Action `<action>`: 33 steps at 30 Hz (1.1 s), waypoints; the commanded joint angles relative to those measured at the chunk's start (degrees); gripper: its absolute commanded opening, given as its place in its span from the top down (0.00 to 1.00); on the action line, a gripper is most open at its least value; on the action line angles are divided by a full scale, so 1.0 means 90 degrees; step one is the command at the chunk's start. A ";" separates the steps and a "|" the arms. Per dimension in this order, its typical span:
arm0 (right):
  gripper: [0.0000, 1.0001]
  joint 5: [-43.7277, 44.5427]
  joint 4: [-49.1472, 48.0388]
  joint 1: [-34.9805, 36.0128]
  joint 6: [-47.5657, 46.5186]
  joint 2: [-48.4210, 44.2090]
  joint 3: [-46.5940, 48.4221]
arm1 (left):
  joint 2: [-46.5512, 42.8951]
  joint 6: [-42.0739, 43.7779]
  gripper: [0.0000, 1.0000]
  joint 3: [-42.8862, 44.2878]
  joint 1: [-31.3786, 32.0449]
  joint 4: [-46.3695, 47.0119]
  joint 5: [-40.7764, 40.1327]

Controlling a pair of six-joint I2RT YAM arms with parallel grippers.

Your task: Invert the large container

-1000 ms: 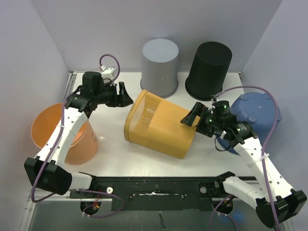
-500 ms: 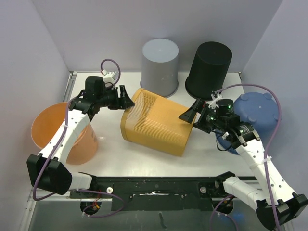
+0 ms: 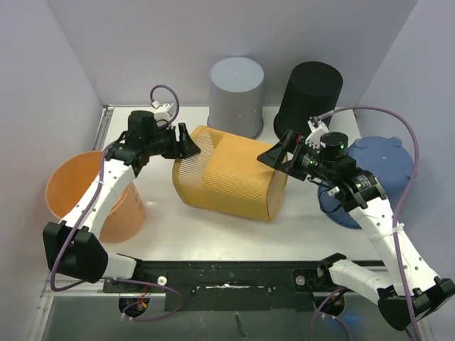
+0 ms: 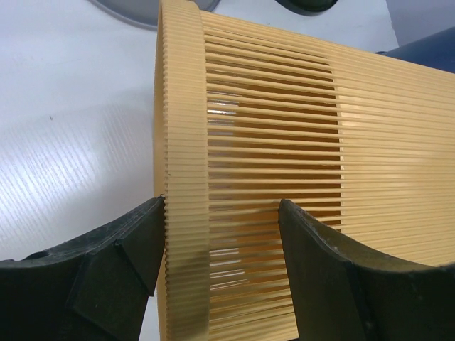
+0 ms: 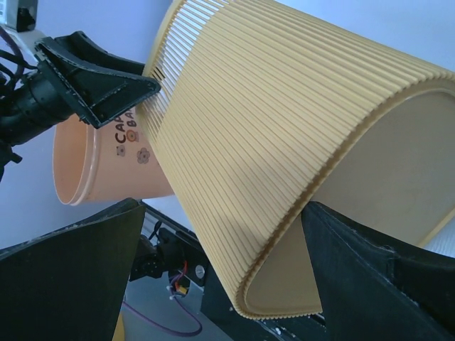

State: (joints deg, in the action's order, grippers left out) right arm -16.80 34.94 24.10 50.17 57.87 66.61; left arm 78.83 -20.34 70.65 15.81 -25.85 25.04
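One ribbed yellow container (image 3: 227, 181) lies on its side.

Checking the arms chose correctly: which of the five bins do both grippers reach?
The yellow ribbed bin, mid-table: left gripper straddles its rim, right gripper its base edge. The grey bin, black bin, blue bin and orange bin have none.

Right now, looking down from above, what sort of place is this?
Probably a robot test cell: plain walls box in a white table, two arms are bolted at its edge, and bins such as the yellow ribbed container are set out.
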 commanded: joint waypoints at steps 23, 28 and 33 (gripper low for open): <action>0.02 -0.0109 -0.0806 0.0065 -0.1261 0.0947 0.2112 | 0.1601 -0.0733 0.38 0.0316 0.1458 0.1720 0.0642; 0.02 -0.0177 -0.1035 0.0059 -0.1221 0.1109 0.2052 | 0.1873 -0.0854 0.39 0.0332 0.1537 0.1954 0.0719; 0.02 -0.0251 -0.1303 0.0085 -0.1175 0.1256 0.2067 | 0.2011 -0.0922 0.39 0.0353 0.1602 0.2072 0.0750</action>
State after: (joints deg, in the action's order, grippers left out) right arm -17.08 28.75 24.49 39.44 68.79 84.14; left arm 96.97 -27.94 71.79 30.70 -11.31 29.39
